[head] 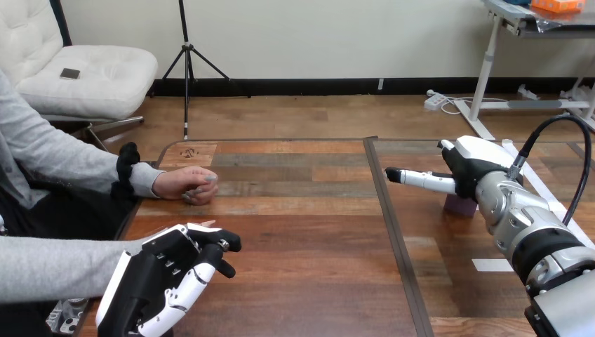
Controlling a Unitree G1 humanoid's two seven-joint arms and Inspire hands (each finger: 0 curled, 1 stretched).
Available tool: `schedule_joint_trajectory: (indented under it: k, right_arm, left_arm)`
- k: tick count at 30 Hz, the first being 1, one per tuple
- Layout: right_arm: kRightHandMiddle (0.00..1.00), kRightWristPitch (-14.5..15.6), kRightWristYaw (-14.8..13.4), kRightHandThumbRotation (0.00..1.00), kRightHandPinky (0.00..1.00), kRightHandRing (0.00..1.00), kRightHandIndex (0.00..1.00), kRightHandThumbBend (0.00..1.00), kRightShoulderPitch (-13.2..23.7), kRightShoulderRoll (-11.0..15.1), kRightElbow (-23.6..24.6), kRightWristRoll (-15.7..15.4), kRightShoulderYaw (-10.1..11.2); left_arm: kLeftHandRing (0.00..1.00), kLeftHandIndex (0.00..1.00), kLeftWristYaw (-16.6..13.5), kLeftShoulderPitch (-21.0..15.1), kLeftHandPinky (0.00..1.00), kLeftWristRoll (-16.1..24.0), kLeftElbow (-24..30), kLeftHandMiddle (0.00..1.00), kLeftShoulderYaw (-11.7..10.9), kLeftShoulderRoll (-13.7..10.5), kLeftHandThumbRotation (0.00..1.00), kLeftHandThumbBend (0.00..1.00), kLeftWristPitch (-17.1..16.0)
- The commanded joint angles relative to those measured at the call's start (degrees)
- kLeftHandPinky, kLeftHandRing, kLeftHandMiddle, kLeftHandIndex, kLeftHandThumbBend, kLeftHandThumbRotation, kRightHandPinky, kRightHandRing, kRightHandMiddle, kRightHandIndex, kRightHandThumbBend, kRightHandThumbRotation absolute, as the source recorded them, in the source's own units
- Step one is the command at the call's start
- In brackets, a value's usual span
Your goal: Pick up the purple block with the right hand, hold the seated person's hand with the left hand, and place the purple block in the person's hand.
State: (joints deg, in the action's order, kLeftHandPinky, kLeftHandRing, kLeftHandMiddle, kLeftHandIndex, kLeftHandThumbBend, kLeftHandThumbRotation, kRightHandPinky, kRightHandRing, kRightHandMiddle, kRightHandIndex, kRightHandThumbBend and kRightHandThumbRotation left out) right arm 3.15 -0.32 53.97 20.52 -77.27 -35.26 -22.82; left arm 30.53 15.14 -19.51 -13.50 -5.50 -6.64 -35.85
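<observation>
The purple block stands on the table's right half, mostly hidden under my right hand. That hand hovers right above it, with one digit sticking out straight to the left, away from the block. At the table's left edge the person's hand rests as a loose fist, knuckles down on the wood. My left hand is raised at the front left, fingers loosely bent with nothing in them, well short of the fist. The person's nearer forearm in a grey sleeve ends behind my left hand.
A dark seam runs front to back and splits the wooden table. A strip of white tape lies on the right half near my right forearm.
</observation>
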Motion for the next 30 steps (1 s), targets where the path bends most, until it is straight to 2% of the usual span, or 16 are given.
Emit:
schedule_joint_trajectory:
  k: [1, 17, 30]
  right_arm:
    - [1.0, -0.1, -0.8, 1.0, 1.0, 1.0, 1.0, 1.0, 0.7, 1.4, -0.1, -0.4, -0.5]
    - [1.0, 0.3, -0.7, 0.99, 1.0, 1.0, 1.0, 1.0, 0.7, 2.0, -0.1, -0.8, -0.6]
    - [0.98, 1.1, 1.2, 1.0, 1.0, 0.99, 0.98, 1.0, 0.8, 2.2, -0.3, -2.5, -2.5]
  left_arm:
    - [0.64, 0.49, 0.2, -2.7, 0.47, -0.6, 2.2, 0.61, -0.5, -0.7, 0.38, 0.46, -0.1]
    - [0.63, 0.49, 0.4, -3.1, 0.46, -0.2, 1.0, 0.61, -0.8, -0.5, 0.38, 0.45, -1.4]
    - [0.62, 0.5, -0.6, -2.7, 0.46, 0.7, 1.5, 0.61, -0.8, -0.3, 0.44, 0.39, -2.1]
